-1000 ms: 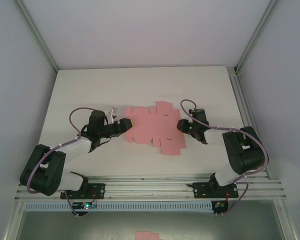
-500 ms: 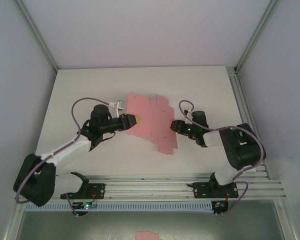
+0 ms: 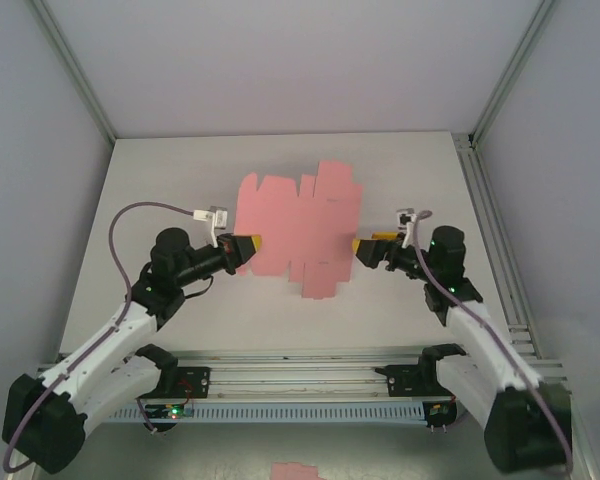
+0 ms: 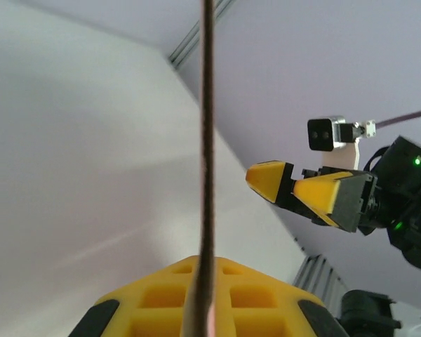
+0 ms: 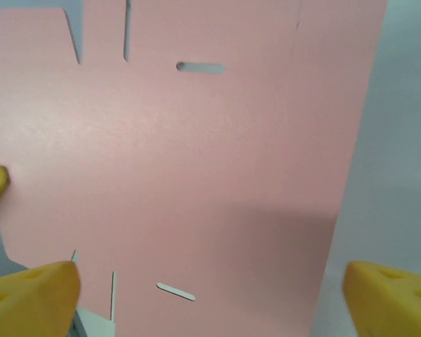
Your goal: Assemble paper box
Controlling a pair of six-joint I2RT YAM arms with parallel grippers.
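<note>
The paper box is a flat pink die-cut sheet [image 3: 298,225] with flaps and slots, held up off the white table [image 3: 160,180]. My left gripper [image 3: 246,248] is shut on the sheet's left edge. In the left wrist view the sheet [image 4: 207,140] runs edge-on as a thin dark line between the yellow fingers [image 4: 252,295] of my left gripper [image 4: 207,281]. My right gripper [image 3: 364,250] stands open at the sheet's right edge. In the right wrist view the sheet [image 5: 196,161] faces the camera, and my right gripper [image 5: 210,298] has its fingertips [image 5: 35,295] spread wide.
A small pink paper scrap [image 3: 295,470] lies below the near rail [image 3: 310,372]. Metal frame posts [image 3: 75,70] rise at the table's back corners. The right gripper [image 4: 302,191] shows across from the left wrist camera, its jaws apart.
The left gripper shut on the sheet's left edge and lifted it off the table. The right gripper opened wide and moved up.
</note>
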